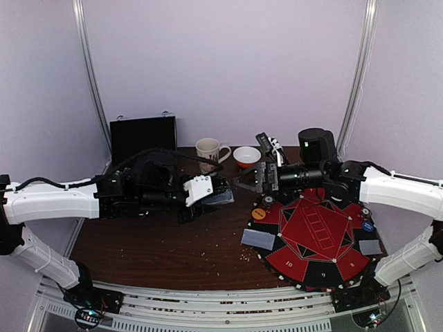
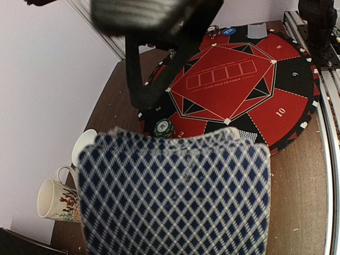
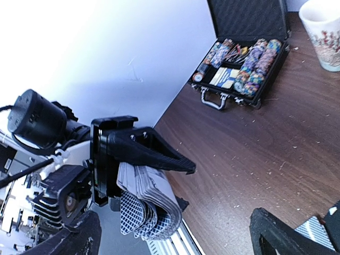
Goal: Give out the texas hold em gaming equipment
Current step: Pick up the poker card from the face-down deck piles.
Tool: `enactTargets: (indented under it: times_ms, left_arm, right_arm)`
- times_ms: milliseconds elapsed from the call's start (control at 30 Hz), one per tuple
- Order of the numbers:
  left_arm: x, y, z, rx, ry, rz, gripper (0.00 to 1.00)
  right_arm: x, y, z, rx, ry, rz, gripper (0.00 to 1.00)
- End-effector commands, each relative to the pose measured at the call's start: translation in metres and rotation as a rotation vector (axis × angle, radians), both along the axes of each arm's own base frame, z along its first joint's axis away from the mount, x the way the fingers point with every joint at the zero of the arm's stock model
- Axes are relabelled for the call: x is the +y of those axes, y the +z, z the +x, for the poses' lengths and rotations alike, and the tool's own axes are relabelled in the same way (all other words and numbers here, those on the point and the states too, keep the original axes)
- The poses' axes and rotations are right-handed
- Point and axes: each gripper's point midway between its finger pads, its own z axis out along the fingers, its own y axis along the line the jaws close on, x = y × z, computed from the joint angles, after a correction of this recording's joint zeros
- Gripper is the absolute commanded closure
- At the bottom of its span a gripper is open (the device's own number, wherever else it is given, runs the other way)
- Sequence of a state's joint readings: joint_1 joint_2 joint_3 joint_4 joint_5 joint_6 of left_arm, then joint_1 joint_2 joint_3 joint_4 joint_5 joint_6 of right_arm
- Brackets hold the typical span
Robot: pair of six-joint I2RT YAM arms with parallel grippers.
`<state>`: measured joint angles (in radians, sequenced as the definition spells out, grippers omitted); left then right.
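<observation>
My left gripper (image 1: pixel 214 196) is shut on a deck of blue-and-white diamond-backed cards (image 2: pixel 175 194), held above the brown table left of the mat. The deck hides the fingers in the left wrist view; the right wrist view shows the deck (image 3: pixel 151 199) clamped under a black finger (image 3: pixel 154 151). My right gripper (image 1: pixel 250 178) is open and empty, just right of the deck and facing it. On the round red-and-black mat (image 1: pixel 313 235) lie a face-down card (image 1: pixel 258 238), another card (image 1: pixel 370 246), an orange disc (image 1: pixel 258 214), a blue disc (image 1: pixel 367 225) and a green-white disc (image 2: pixel 163 127).
A patterned mug (image 1: pixel 209 153) and an orange-and-white bowl (image 1: pixel 246 157) stand at the back of the table. An open black case (image 3: pixel 241 61) with rows of discs and cards sits at the back left, its lid (image 1: pixel 143 138) upright. Crumbs dot the wood.
</observation>
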<state>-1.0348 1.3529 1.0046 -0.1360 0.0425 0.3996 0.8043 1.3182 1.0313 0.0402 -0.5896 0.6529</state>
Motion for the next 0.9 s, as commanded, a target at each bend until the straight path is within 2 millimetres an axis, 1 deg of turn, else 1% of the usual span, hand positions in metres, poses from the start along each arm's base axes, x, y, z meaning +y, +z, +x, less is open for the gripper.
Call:
enactTargets:
  times_ms: [0,67,233,400,467,533,600,700,867]
  left_arm:
    - [-0.006,0.028,-0.002,-0.039,-0.025,-0.076,0.59]
    - [-0.006,0.028,-0.003,-0.037,-0.03,-0.078,0.59]
    - [-0.006,0.027,-0.003,-0.034,-0.034,-0.077,0.59]
    - [-0.006,0.029,-0.004,-0.037,-0.034,-0.08,0.59]
    - [-0.006,0.029,-0.003,-0.039,-0.033,-0.08,0.59]
    - [-0.006,0.029,-0.003,-0.04,-0.032,-0.081,0.59]
    - [-0.006,0.029,-0.003,-0.04,-0.031,-0.081,0.59]
    - [-0.006,0.028,-0.002,-0.038,-0.029,-0.078,0.6]
    - [-0.006,0.027,-0.001,-0.038,-0.024,-0.076,0.61]
  right_arm:
    - [0.024,0.012,-0.018,-0.061,0.111,0.041,0.0]
    - [0.03,0.01,-0.018,-0.072,0.112,0.029,0.0]
    - [0.042,-0.001,-0.009,-0.072,0.092,0.0,0.01]
    - [0.044,-0.019,0.009,-0.065,0.028,-0.083,0.05]
    - [0.044,-0.024,0.01,-0.062,0.021,-0.104,0.07]
    - [0.04,-0.025,0.012,-0.066,0.006,-0.122,0.12]
    - [0.035,-0.025,0.014,-0.073,-0.02,-0.142,0.2]
    - [0.025,-0.024,0.015,-0.084,-0.05,-0.174,0.3]
    - [0.015,-0.022,0.013,-0.089,-0.075,-0.199,0.39]
